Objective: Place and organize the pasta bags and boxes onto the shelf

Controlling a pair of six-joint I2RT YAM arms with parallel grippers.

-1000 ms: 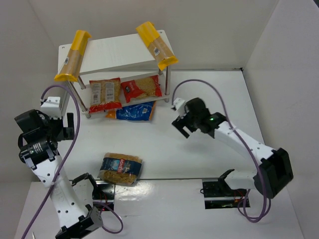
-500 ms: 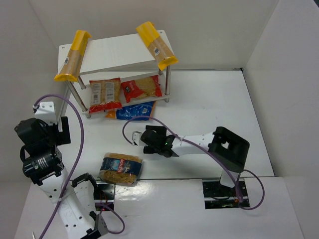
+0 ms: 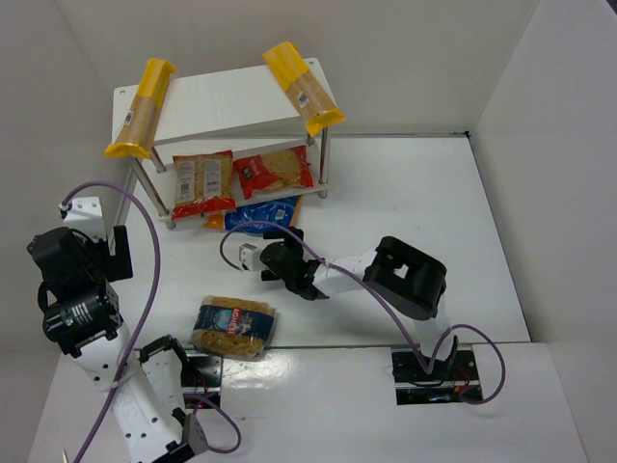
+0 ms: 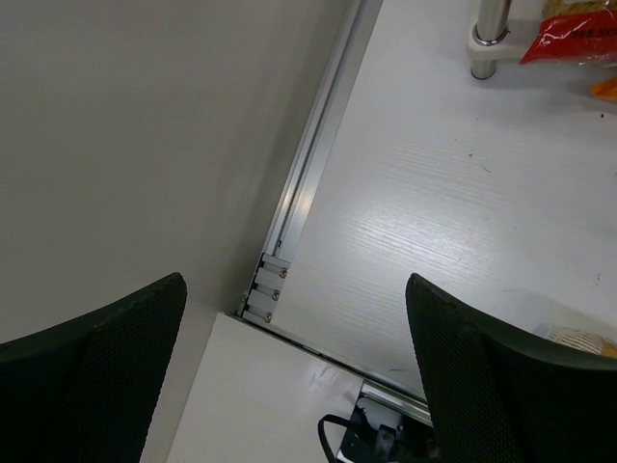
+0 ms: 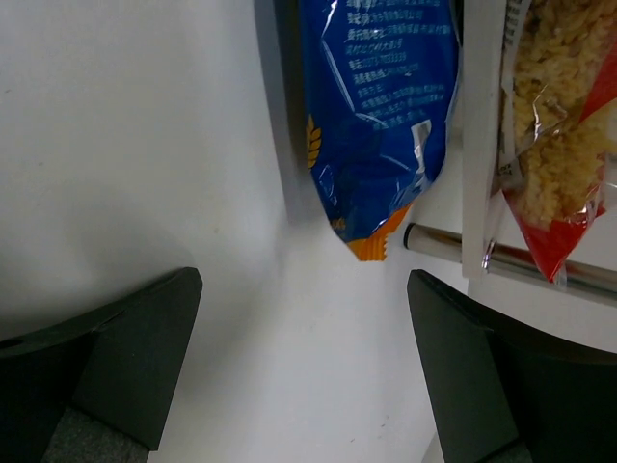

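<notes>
The white shelf (image 3: pixel 227 101) stands at the back left. Two yellow pasta boxes lie on its top board, one at the left edge (image 3: pixel 142 106) and one at the right edge (image 3: pixel 303 87). Two red-trimmed bags (image 3: pixel 202 183) (image 3: pixel 274 171) lie on the lower tier. The blue bag (image 3: pixel 258 214) lies on the table under the shelf, and it shows in the right wrist view (image 5: pixel 378 106) with its orange end nearest. My right gripper (image 3: pixel 272 253) (image 5: pixel 304 376) is open and empty just in front of it. The clear bag with the blue label (image 3: pixel 234 327) lies near the front. My left gripper (image 3: pixel 114 253) (image 4: pixel 299 376) is open and empty by the left wall.
A shelf leg (image 5: pixel 453 246) and the lower board's edge (image 5: pixel 479 145) lie close ahead of my right gripper. A shelf foot (image 4: pixel 492 39) shows far ahead in the left wrist view. A metal rail (image 4: pixel 308 174) runs along the left wall.
My right arm has swung from the table's right middle over to the left, bringing its gripper in front of the blue bag. My left arm shifted slightly. No bag or box moved.
</notes>
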